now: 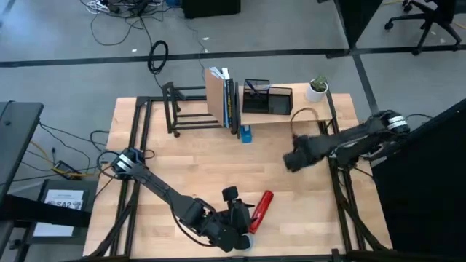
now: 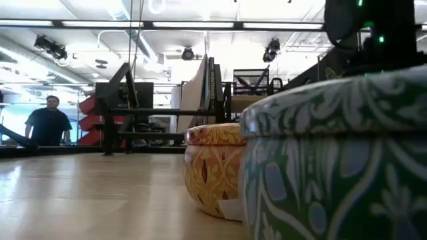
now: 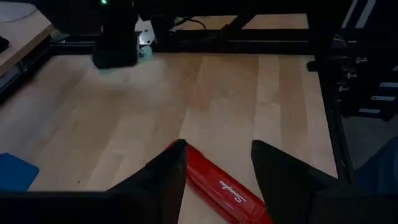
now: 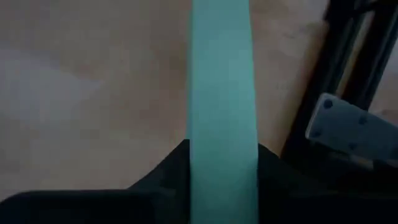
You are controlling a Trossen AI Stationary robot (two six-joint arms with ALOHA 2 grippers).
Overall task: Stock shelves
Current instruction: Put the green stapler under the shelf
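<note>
A red stapler (image 1: 261,207) lies flat on the table near its front edge. My left gripper (image 3: 217,155) is open, with one finger on either side of the stapler's near end (image 3: 214,183). My right gripper (image 1: 293,160) is over the table's right part, shut on a pale teal flat thing (image 4: 221,74). At the far edge are the shelves. One is a wooden plank shelf (image 1: 306,113) carrying books (image 1: 222,98), a mesh organizer (image 1: 268,98) and a small plant (image 1: 317,89). The other is a black rack (image 1: 186,109), to its left. My left gripper straddles the stapler from the table's left side, fingers low and almost level; I cannot tell whether a finger (image 3: 165,171) touches it. My right gripper pinches the teal thing's two long sides (image 4: 198,146) between its two fingers. The thing runs straight on past the fingertips, along the fingers.
A small blue thing (image 1: 246,134) lies on the table in front of the plank shelf. In the low view, a yellow patterned bowl (image 2: 213,167) and a green patterned one (image 2: 333,160) stand close to the camera. A person (image 2: 48,123) stands beyond the table.
</note>
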